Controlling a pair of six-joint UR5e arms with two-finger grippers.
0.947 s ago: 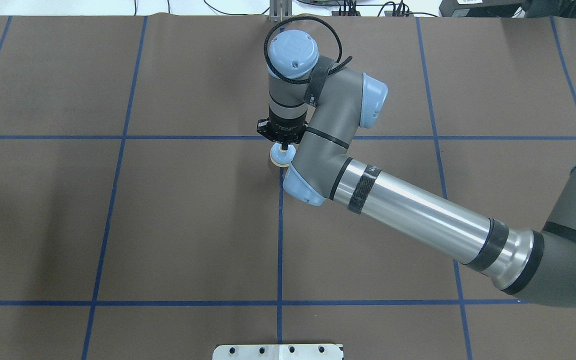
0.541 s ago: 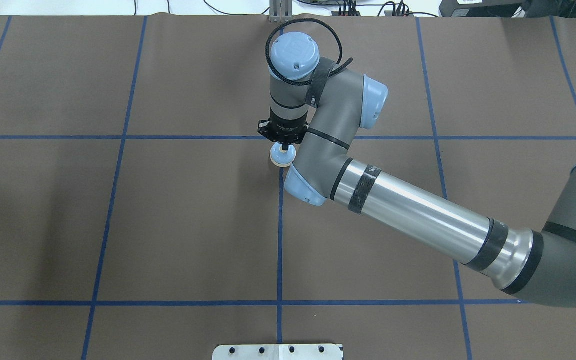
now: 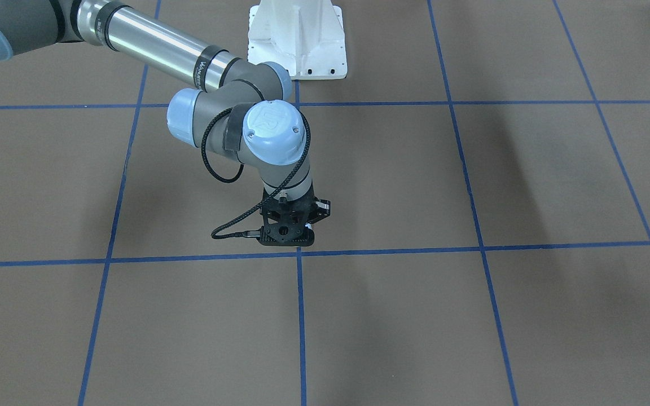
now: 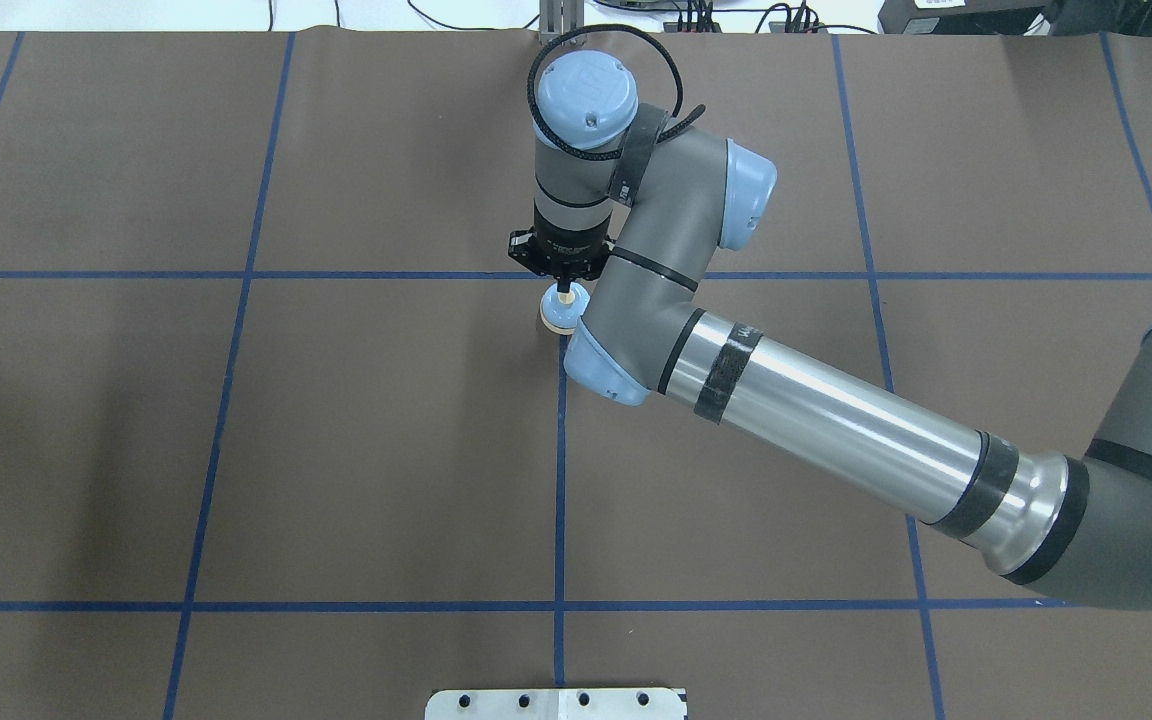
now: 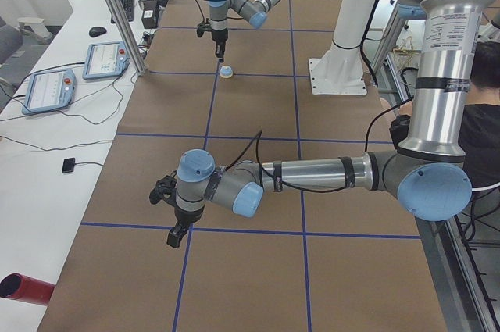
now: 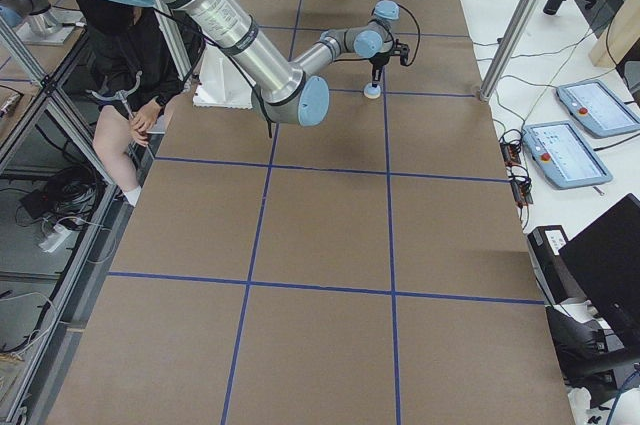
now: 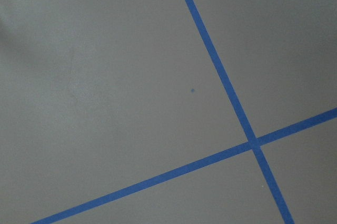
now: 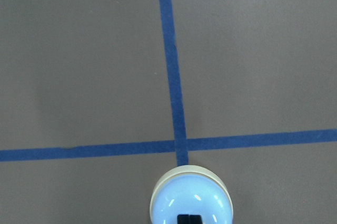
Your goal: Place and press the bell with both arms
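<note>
One right gripper [image 4: 565, 288] lifted, bell [image 4: 557, 313] unmoved

Overhead: behind my shoulders, looking forward and down, wide | Front: across the table [image 3: 528, 338], facing my pedestal [image 3: 297, 39], steep | End views: far, high, looking along the table from either end | Left wrist: close on a tape cross [image 7: 254, 142] | Right wrist: close, straight down on the bell [image 8: 176, 198], shared with overhead.

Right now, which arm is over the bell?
The right arm: its gripper hangs just above the bell. The left arm reaches elsewhere, far from it.
</note>
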